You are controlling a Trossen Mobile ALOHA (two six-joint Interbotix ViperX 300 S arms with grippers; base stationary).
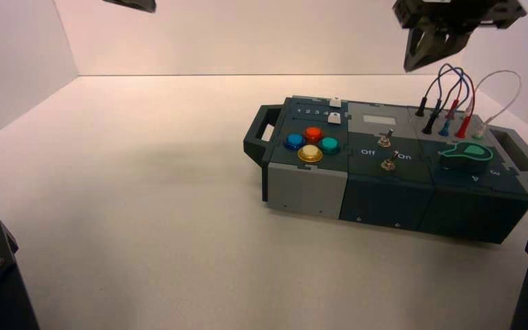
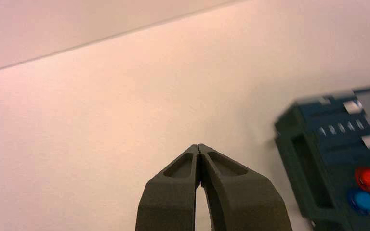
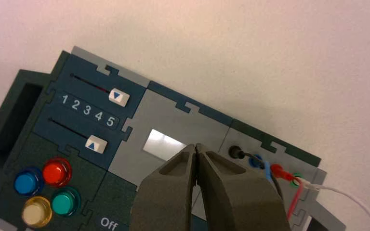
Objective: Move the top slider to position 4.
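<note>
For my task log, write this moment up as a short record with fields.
goal: top slider to position 4
top slider: white, by the 5, so not at 4
target: digit 4, between the two slider tracks
lower slider: white, also by the 5
right claw: shut, empty, above the box's far side, right of the sliders
left claw: shut, empty, left of the box
push buttons: red, blue, green, yellow
</note>
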